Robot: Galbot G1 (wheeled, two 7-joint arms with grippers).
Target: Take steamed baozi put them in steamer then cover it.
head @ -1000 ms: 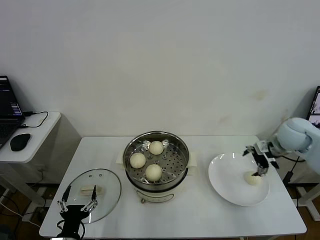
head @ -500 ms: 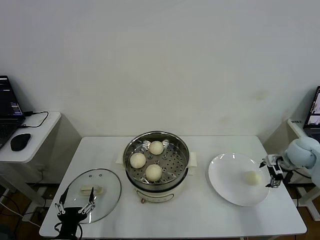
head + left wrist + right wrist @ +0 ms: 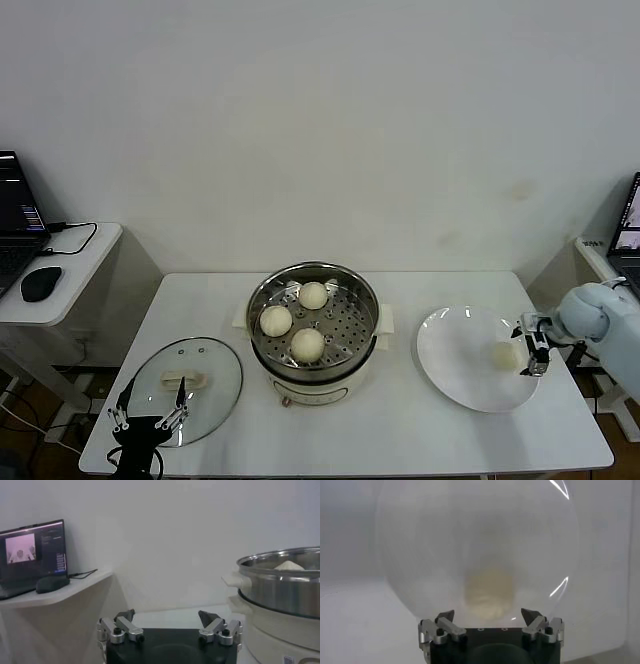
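Note:
Three cream-white baozi (image 3: 307,343) lie on the perforated tray of the shiny steel steamer (image 3: 262,300) at the table's middle. A fourth baozi (image 3: 504,354) lies on the white plate (image 3: 455,365) at the right; in the right wrist view it (image 3: 489,593) sits just ahead of the fingertips. My right gripper (image 3: 531,347) is open at the plate's right edge, beside that baozi and not touching it. The glass cover (image 3: 215,380) with its cream handle (image 3: 182,379) lies flat at the front left. My left gripper (image 3: 148,418) is open and raised at the cover's near edge.
A side table (image 3: 80,262) at the left holds a laptop (image 3: 15,225) and a black mouse (image 3: 40,284). The steamer's wall (image 3: 285,587) rises close beside my left gripper (image 3: 168,620) in the left wrist view. The table's right edge is just past the plate.
My right gripper drew back from over the baozi on the plate to the plate's right edge, leaving the baozi lying there. My left gripper sank a little towards the table's front edge.

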